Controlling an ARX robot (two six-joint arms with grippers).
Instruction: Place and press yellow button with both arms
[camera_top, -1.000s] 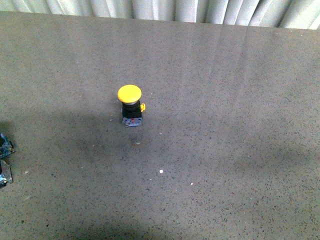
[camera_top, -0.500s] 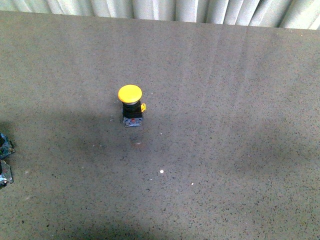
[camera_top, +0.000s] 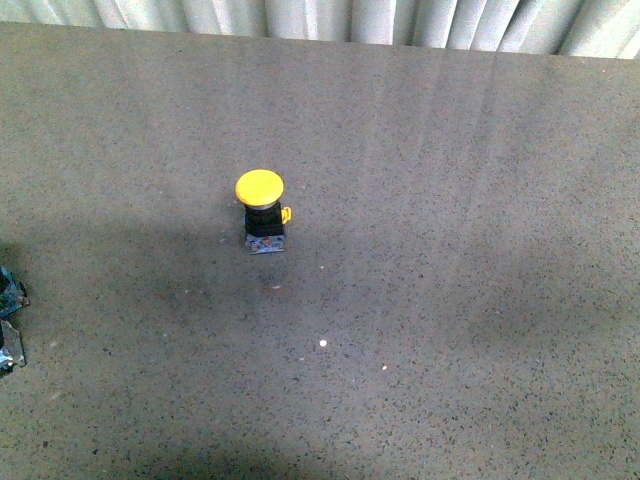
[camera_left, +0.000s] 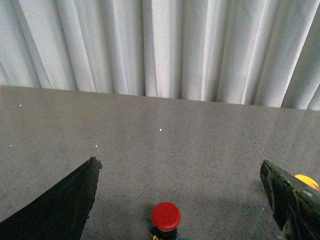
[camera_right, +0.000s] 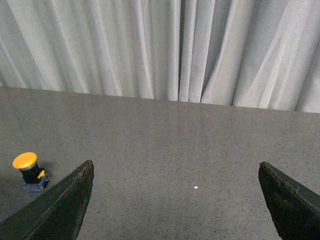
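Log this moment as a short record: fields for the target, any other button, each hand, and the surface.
target: yellow button, upright on the table, untouched
other button: red button, seen only in the left wrist view, between the fingers
left hand: open, empty
right hand: open, empty
backdrop: white curtain

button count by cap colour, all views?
Yellow: 1, the yellow button, upright on the table, also in the right wrist view and half hidden behind a finger in the left wrist view.
Red: 1, the red button, seen between the fingers in the left wrist view only.
Total: 2 buttons.
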